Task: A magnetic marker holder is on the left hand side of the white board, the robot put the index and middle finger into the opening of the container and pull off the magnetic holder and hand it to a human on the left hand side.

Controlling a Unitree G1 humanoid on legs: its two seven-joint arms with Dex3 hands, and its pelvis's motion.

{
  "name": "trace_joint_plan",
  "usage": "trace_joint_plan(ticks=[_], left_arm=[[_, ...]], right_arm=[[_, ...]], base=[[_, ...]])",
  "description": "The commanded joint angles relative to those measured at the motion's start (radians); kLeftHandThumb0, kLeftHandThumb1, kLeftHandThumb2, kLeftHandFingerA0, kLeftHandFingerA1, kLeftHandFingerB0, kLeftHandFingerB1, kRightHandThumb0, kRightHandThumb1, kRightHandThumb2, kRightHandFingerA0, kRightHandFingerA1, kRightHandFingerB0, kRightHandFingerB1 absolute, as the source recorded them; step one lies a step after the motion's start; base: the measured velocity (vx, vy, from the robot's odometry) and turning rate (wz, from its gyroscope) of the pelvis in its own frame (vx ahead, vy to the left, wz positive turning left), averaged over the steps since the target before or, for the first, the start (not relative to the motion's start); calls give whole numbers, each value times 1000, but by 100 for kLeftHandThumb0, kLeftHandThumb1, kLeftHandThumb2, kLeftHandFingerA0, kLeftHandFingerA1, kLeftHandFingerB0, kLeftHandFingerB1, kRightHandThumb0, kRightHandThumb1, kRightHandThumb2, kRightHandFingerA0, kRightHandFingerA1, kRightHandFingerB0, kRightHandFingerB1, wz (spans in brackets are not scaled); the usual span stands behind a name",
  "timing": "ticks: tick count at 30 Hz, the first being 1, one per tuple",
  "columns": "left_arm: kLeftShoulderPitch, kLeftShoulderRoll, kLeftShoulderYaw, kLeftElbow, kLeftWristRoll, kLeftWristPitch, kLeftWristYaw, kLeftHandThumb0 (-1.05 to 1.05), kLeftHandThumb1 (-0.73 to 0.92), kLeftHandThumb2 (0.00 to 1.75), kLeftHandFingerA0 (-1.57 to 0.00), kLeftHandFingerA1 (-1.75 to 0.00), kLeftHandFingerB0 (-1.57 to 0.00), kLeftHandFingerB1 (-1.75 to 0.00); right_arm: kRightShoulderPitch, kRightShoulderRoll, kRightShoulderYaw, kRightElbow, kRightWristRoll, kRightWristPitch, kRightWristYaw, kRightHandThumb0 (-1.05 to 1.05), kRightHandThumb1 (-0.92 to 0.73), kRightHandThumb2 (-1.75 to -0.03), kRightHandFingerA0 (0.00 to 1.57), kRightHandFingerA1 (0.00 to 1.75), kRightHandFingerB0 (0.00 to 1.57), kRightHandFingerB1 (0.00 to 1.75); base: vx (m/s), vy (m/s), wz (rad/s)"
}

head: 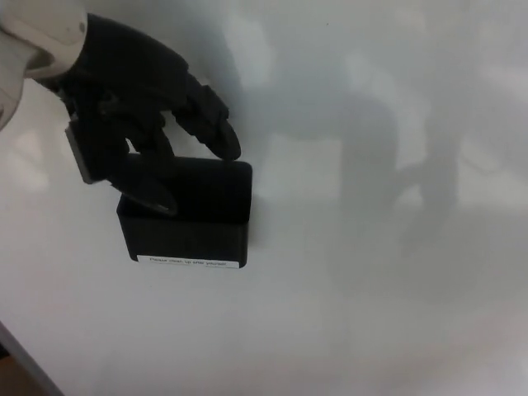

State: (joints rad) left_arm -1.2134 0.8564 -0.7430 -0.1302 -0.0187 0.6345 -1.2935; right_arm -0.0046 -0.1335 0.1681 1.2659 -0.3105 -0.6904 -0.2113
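Where left hand (136, 124) apparently reaches: holder (186, 216).

The left hand (136, 124) reaches in from the upper left, its pale wrist at the picture's corner and its black palm angled down and to the right. Its thick fingers (216, 132) are spread and point downward. The right hand does not show.

left hand (136, 115) covering holder (194, 219) opening, label text (187, 263) unreadable
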Motion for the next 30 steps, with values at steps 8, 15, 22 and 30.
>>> trace_joint_plan(ticks=[8, 15, 22, 30], left_arm=[[-62, -42, -106, 66, 74, 102, -205, -105, 69, 108, -36, -54, -6, -26], [-61, -67, -97, 91, 84, 102, -227, -95, 64, 105, -7, -38, -6, -18], [-93, -68, -80, 93, 138, 117, -228, -96, 82, 66, -17, -35, -8, -25], [-112, -77, -82, 70, 196, 74, -224, -94, 67, 105, -17, -48, -3, -17]], right_arm=[[-3, -32, -12, 14, -2, -34, -16, -60, -56, -82, 57, 57, 16, 40], [-4, -33, -12, 14, -3, -37, -18, -58, -55, -81, 58, 57, 16, 39], [-6, -37, -8, 14, -7, -39, -22, -56, -55, -80, 56, 56, 16, 39], [-7, -36, -8, 15, -8, -39, -24, -57, -55, -80, 58, 57, 16, 39]], base=[[0, 0, 0], [0, 0, 0], [0, 0, 0], [0, 0, 0]])
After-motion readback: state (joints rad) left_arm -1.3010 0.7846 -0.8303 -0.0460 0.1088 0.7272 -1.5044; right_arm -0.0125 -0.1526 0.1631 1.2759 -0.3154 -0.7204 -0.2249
